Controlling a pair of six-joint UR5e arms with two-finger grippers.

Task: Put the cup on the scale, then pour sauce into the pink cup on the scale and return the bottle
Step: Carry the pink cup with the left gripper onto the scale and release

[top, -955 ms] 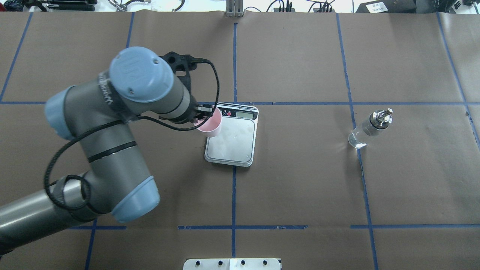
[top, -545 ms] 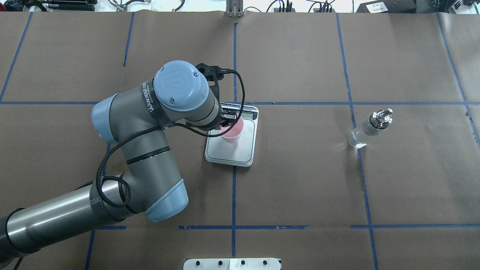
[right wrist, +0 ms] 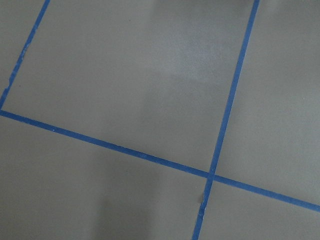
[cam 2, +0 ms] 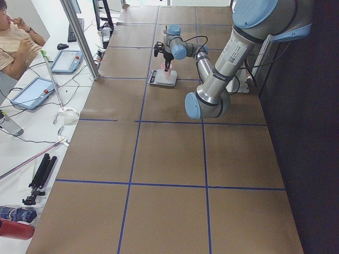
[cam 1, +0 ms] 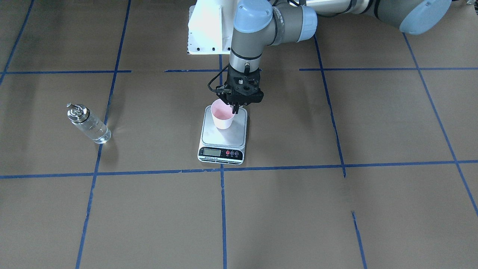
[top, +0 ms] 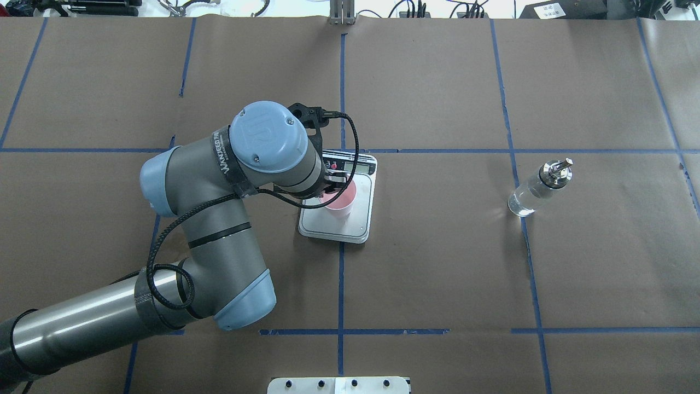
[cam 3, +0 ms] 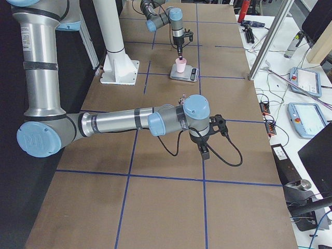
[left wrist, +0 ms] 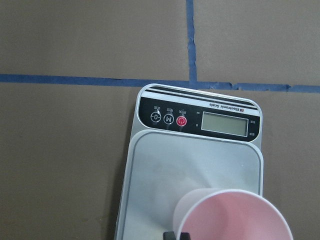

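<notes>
Bottle: The bottle [cam 1: 89,125] is at the left of the front-facing view, well apart from the scale. It stands upright on the worktop [cam 1: 336,205] with its silver spout cap on top. The clear sauce [cam 1: 98,135] shows in its lower part. No hand touches it.
Cup: The cup [cam 1: 223,115] is at the centre of the frame, upright with its mouth up. It is over the upper half of the platform, away from the display strip. In the left wrist view its pink inside looks empty.
Scale: The scale [cam 1: 239,136] lies flat, with its display strip toward the bottom of the frame. The reading is too small to make out.
Seating: The cup's base appears to rest on the platform, but contact cannot be confirmed.
Left hand: The left hand [cam 1: 235,108] comes down from above at the cup's upper right edge. It is closed on the rim wall.
Right hand: The right hand [cam 3: 204,153] shows only in the exterior right view, high over bare worktop. Whether it is open or closed cannot be told.
Governing relation: The cup is held at its rim by the left hand with its axis vertical. Judged, the coming move is to let go and lift straight up.
Nearer arm: The bottle lies on the robot's right side, so the right arm is judged the nearer one for it.
Risk: A sideways pull-off could tip the light cup.
</notes>
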